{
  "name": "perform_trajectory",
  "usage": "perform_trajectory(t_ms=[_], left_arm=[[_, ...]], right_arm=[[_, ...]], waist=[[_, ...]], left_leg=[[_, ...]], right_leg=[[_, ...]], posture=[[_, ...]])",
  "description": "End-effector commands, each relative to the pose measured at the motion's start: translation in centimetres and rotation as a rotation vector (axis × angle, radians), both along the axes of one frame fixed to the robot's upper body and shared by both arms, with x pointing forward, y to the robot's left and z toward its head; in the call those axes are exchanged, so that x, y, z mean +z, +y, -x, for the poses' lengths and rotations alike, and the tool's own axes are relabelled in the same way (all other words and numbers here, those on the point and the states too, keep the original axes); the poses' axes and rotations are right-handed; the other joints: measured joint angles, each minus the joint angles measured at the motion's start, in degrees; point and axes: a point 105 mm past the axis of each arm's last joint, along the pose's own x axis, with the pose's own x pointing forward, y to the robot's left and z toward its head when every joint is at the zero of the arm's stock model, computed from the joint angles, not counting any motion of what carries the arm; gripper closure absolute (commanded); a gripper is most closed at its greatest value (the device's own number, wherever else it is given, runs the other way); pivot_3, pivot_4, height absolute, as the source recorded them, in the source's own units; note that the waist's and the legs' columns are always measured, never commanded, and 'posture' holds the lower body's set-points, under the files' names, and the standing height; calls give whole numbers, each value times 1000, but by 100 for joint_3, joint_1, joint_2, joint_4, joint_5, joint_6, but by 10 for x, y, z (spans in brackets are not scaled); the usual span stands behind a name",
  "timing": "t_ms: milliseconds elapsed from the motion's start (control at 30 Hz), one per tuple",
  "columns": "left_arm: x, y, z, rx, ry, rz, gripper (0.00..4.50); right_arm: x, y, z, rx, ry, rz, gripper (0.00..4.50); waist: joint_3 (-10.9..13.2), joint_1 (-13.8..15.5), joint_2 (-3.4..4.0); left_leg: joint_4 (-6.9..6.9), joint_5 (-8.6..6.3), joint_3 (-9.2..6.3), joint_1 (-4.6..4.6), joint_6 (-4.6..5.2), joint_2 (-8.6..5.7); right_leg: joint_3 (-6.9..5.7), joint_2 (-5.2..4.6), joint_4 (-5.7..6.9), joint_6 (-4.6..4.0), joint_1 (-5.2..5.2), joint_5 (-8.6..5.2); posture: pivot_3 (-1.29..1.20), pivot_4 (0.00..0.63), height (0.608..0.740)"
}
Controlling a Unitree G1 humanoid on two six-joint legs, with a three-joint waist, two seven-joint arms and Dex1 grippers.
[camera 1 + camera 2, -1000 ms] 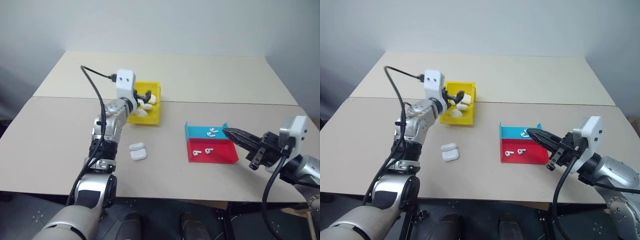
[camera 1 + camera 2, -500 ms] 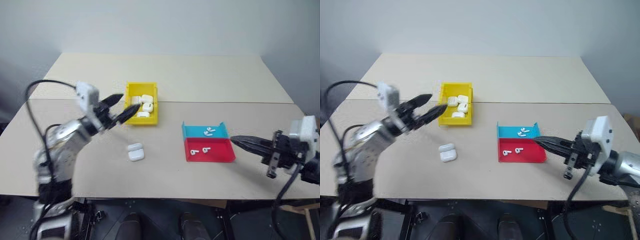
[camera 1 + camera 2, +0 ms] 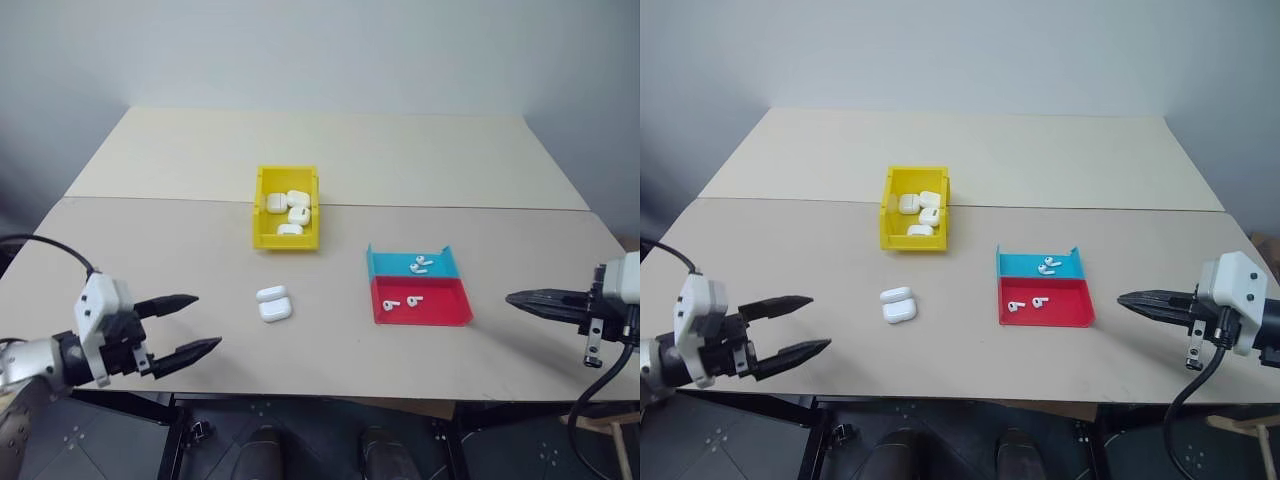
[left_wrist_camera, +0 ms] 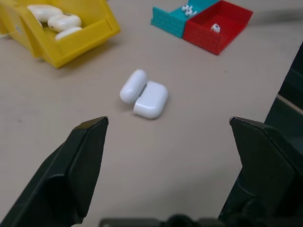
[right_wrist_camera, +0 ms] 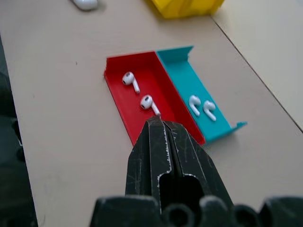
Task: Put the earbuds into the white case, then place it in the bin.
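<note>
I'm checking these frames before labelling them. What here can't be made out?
- Glossy white cases in the yellow plastic bin: overlapping in the head views and cut by the left wrist view's edge, so no sure count.
- Open white case on the table: its inside faces away.
- Tiny white earbuds in the blue-and-red tray: too small to tell left from right.

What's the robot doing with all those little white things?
Right now it holds nothing. Its left hand is open and its right hand is shut, both near the table's edge. An open white case lies on the table, four earbuds sit in the red-and-blue tray, and the yellow bin has several cases.
</note>
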Motion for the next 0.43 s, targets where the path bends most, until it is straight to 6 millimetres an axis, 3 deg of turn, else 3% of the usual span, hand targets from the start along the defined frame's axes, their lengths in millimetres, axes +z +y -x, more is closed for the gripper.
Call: perform_trajectory(t_ms=[33,433], left_arm=[[10,0,6,15,-78,-40,56],[18,-5,17,8,-99,-36,56]], right_arm=[[-2,-6,-4,15,-10,72,4500],[-6,-5,-17,61,-2,109,4500]], waist=[[0,-7,0],[-1,-20,1]], left_leg=[[0,0,0,0,0,1],[-3,0,4,2,0,1]], right_leg=[[0,0,-1,-1,0,0],[3,0,-1,-1,-1,-1]], posture=[[0,150,740],[0,150,740]])
